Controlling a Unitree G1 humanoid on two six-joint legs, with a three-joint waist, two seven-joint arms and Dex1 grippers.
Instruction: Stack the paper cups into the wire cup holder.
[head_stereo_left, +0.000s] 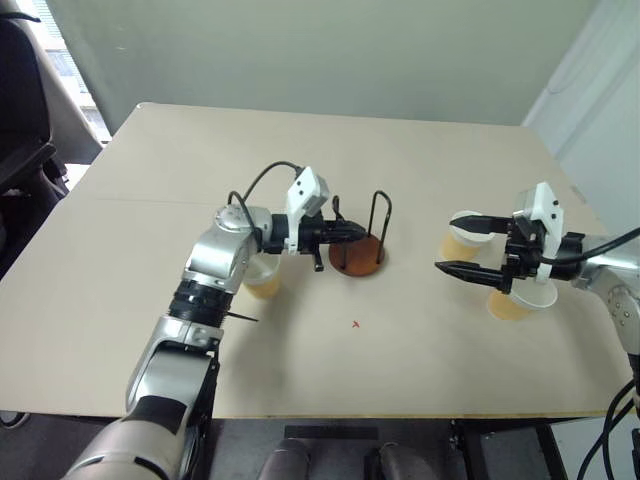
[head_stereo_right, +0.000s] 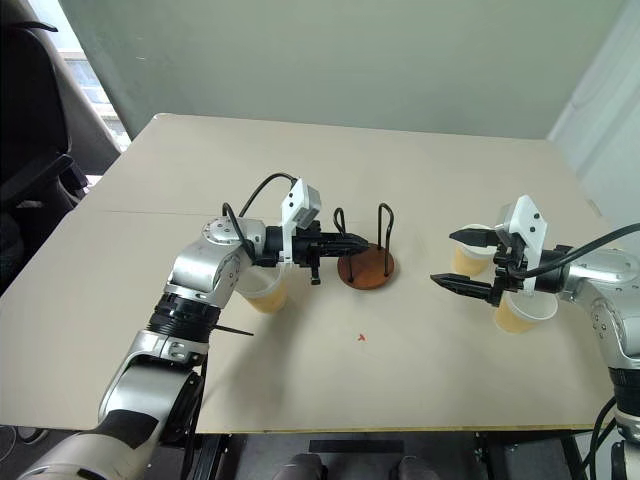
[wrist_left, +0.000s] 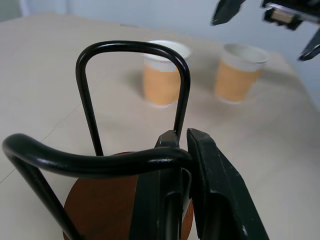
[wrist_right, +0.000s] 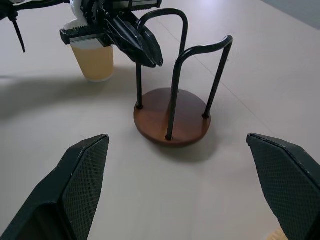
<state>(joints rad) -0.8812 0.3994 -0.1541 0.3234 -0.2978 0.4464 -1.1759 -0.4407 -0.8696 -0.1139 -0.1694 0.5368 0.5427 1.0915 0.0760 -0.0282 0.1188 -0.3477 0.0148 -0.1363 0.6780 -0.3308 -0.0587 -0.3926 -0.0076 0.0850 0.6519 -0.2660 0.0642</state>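
Observation:
The wire cup holder (head_stereo_left: 358, 258) stands mid-table, a reddish-brown disc with two black wire loops. My left gripper (head_stereo_left: 352, 231) is shut on the top of its near loop; in the left wrist view the wire runs into my fingers (wrist_left: 215, 190). One paper cup (head_stereo_left: 262, 282) stands under my left forearm. Two more paper cups (head_stereo_left: 462, 246) (head_stereo_left: 515, 302) stand at the right. My right gripper (head_stereo_left: 449, 243) hangs open just above them, pointing at the holder, with nothing between its fingers (wrist_right: 75, 185).
The tan table (head_stereo_left: 400, 380) has bare room in front of the holder, with a small red mark (head_stereo_left: 356, 324) there. A dark chair (head_stereo_left: 20, 120) stands off the table's left edge. A grey wall lies beyond the far edge.

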